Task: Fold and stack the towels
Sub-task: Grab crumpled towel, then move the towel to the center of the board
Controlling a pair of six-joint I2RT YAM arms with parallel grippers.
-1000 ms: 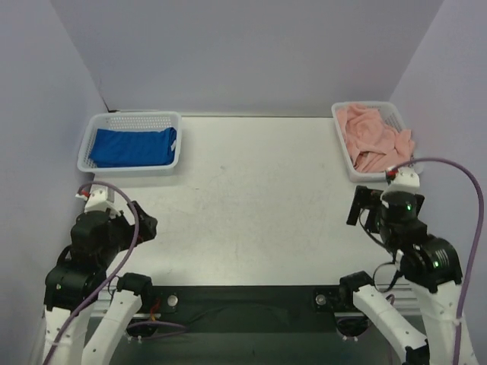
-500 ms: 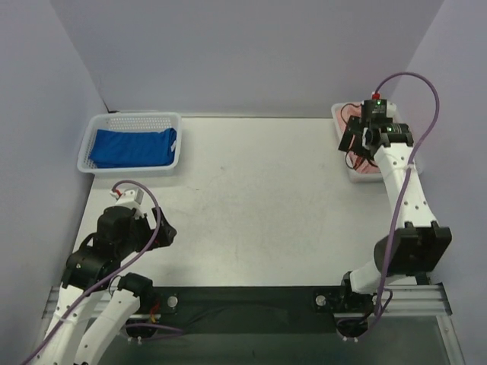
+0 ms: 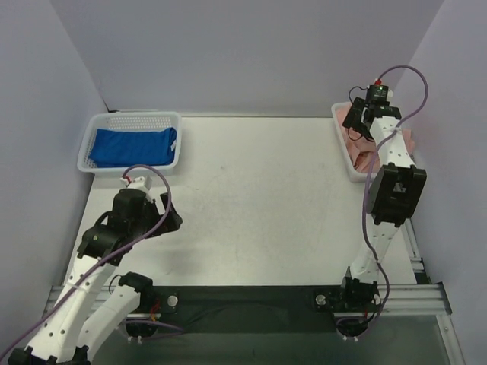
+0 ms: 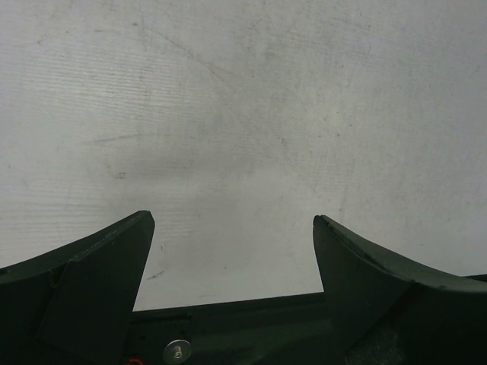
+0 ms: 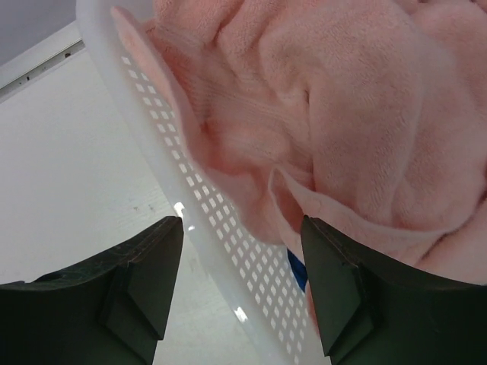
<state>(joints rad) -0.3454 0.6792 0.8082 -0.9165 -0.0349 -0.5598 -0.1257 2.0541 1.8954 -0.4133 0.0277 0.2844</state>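
under both arms the counter [image 3: 251,198] is spread. ahead of the left end effector [image 4: 233,218], fingers wide apart and empty, the royal-blue towel [image 3: 131,147] is kept in the far basket [image 3: 129,120]. just in front of the right end effector [image 5: 242,220], fingers apart and clamped on nothing, the near basket [image 5: 152,144] wall is met, with the salmon-pink towel [image 5: 342,114] heaped behind it. the terry is judged light, limp and grippy; a raised fold near the rim is best pinched.

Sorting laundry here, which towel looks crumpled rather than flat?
The pink towel, bunched in the right basket; the blue towel lies flat in the left basket.
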